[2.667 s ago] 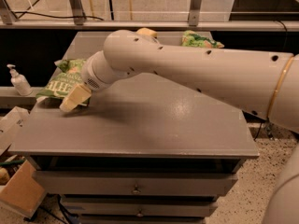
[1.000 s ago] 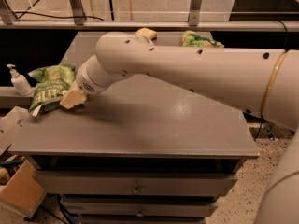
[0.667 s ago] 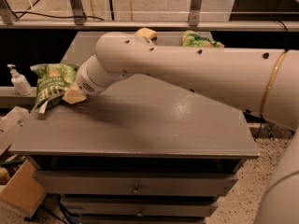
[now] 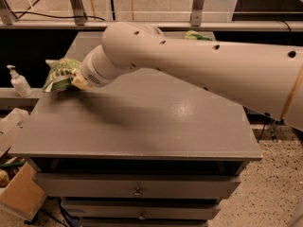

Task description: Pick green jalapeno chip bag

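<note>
- Closest are the drawers (image 4: 137,192) under the desk (image 4: 156,126), with a cardboard box (image 4: 21,197) on the floor at the left.
- The desk top is grey, flat and a bit shiny.
- The big white arm (image 4: 199,63) reaches across it from the right.
- The gripper (image 4: 79,82) is at the desk's left edge, and its jaws look clamped on the green jalapeno chip bag (image 4: 59,74).
- The bag is crumpled and stands up, so the grab seems done.
- Next comes lifting it straight up, slowly, so the slippery foil does not slide out.
- A pump bottle (image 4: 19,82) stands just past the edge.
- Far back lies another green bag (image 4: 199,34), below a metal rail (image 4: 142,25).
</note>
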`<state>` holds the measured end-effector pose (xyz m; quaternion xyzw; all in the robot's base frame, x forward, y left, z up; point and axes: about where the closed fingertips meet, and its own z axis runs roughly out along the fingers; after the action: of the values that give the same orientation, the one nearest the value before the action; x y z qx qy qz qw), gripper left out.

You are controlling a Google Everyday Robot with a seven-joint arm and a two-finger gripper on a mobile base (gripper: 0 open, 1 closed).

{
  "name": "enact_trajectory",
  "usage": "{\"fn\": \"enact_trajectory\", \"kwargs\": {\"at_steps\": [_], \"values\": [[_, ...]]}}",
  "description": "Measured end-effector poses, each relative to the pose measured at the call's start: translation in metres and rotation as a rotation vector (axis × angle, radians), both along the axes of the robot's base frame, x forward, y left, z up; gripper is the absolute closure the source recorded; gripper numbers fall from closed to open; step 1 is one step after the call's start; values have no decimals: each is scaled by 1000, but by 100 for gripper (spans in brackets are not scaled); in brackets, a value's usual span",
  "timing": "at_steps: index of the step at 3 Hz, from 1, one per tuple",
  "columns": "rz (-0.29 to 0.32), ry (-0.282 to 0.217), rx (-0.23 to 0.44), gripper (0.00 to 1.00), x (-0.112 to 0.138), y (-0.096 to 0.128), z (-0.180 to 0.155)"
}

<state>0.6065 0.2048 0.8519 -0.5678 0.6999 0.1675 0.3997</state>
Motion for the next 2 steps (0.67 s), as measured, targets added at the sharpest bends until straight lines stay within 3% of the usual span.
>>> {"fn": "enact_trajectory", "kwargs": {"at_steps": [1, 2], "values": [[-12, -83, 21, 100, 7, -14, 45], [-10, -133, 31, 100, 13, -28, 73]]}}
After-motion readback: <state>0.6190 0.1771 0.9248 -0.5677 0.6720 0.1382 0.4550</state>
